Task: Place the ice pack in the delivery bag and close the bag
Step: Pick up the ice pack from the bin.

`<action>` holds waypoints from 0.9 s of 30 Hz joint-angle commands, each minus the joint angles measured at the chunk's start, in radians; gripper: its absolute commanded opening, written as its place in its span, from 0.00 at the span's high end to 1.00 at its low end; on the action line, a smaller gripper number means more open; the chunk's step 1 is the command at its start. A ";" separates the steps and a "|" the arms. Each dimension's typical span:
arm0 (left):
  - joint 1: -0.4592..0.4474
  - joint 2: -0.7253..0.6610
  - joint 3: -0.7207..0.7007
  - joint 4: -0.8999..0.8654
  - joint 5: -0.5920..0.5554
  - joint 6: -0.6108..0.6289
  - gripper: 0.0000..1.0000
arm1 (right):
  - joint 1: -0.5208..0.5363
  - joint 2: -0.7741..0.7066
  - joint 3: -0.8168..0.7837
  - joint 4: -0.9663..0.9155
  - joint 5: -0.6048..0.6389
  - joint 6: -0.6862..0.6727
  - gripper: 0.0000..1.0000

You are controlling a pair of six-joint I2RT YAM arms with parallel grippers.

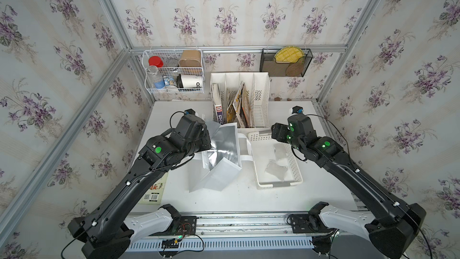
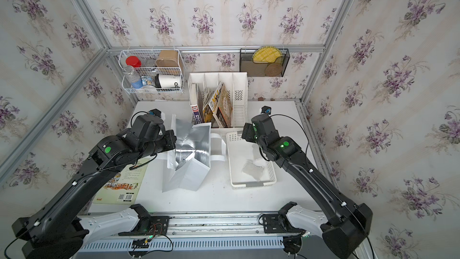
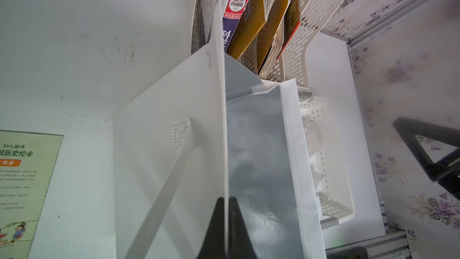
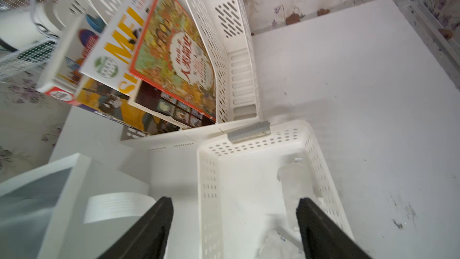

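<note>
The delivery bag [image 1: 224,170], white with silver foil lining [image 2: 191,145], stands open mid-table in both top views. My left gripper [image 3: 227,199] is shut on the top edge of the bag's left wall, one finger outside and one against the foil. A clear ice pack [image 1: 276,169] lies in the white perforated basket [image 1: 278,185] to the right of the bag, with another clear pack [image 1: 281,150] farther back. My right gripper [image 4: 234,203] hangs open above the basket's far end [image 4: 249,143], holding nothing. One ice pack [image 4: 296,178] lies ahead of its fingers.
A white file rack [image 1: 261,95] with books stands right behind the bag and basket. A picture book [image 2: 119,183] lies flat at the left under my left arm. A wire basket [image 1: 174,71] and a black mesh holder [image 1: 286,62] hang on the back wall.
</note>
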 commanded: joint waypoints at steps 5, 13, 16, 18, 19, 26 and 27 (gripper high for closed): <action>0.002 0.005 0.003 0.046 -0.014 0.004 1.00 | -0.092 0.154 -0.059 -0.004 -0.112 -0.090 0.18; 0.001 -0.016 -0.016 0.045 0.000 -0.002 1.00 | -0.132 0.310 -0.073 0.057 -0.097 -0.109 0.18; 0.002 -0.022 -0.023 0.048 -0.003 -0.002 1.00 | -0.135 0.341 -0.086 0.070 -0.043 -0.092 0.19; 0.000 -0.023 -0.026 0.049 0.000 -0.003 1.00 | -0.141 0.356 -0.101 0.089 -0.041 -0.094 0.20; 0.000 -0.021 -0.027 0.052 0.004 -0.005 1.00 | -0.143 0.362 -0.105 0.094 -0.053 -0.096 0.20; 0.001 -0.013 -0.025 0.057 0.012 -0.006 1.00 | -0.146 0.413 -0.113 0.107 -0.061 -0.096 0.28; 0.001 -0.012 -0.025 0.057 0.012 -0.006 1.00 | -0.148 0.421 -0.113 0.107 -0.054 -0.100 0.27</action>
